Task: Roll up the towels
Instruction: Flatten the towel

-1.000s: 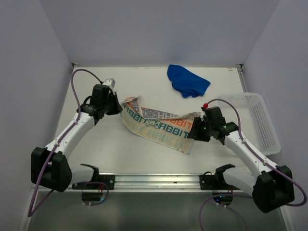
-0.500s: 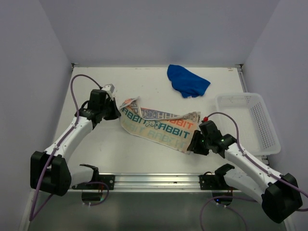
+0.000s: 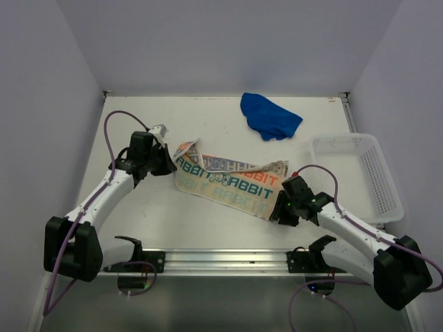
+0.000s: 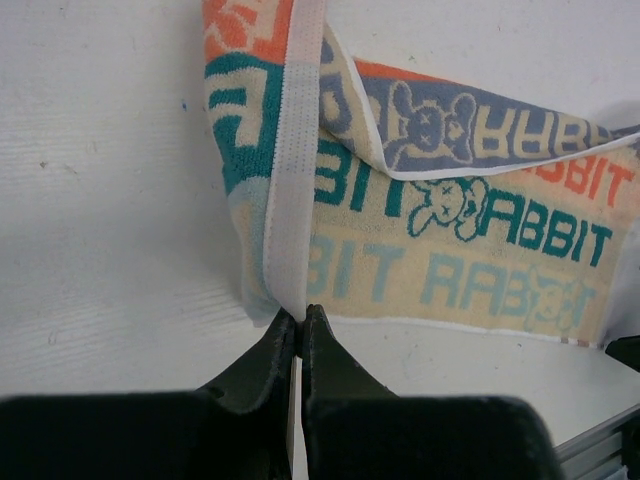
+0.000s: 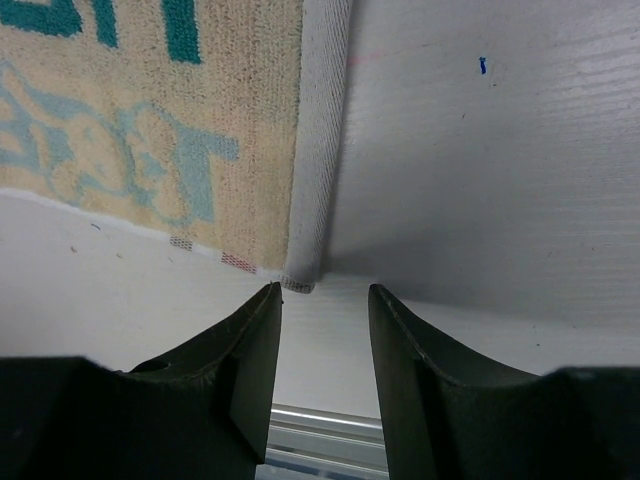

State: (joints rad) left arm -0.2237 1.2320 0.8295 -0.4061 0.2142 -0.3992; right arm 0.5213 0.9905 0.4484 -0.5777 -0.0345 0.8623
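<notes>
The patterned towel (image 3: 228, 181) lies spread across the middle of the table, orange, grey-blue and cream with block lettering, its far edge folded over. My left gripper (image 3: 166, 160) is shut on the white hem at its left end, and the left wrist view shows the hem (image 4: 290, 200) running into the pinched gripper (image 4: 301, 315). My right gripper (image 3: 277, 211) stands open at the towel's near right corner. In the right wrist view the end of the hem (image 5: 300, 282) sits just ahead of the gripper (image 5: 325, 295), not between the fingers. The plain blue towel (image 3: 268, 116) lies crumpled at the back.
A white mesh basket (image 3: 346, 138) stands at the right edge of the table, behind my right arm. An aluminium rail (image 3: 221, 259) runs along the near edge. Walls close in the table at the left, back and right.
My right gripper has moved toward the near edge, from about the middle of the towel's right edge down to its near right corner. The left gripper has moved a little down and toward the near edge, still holding the hem.
</notes>
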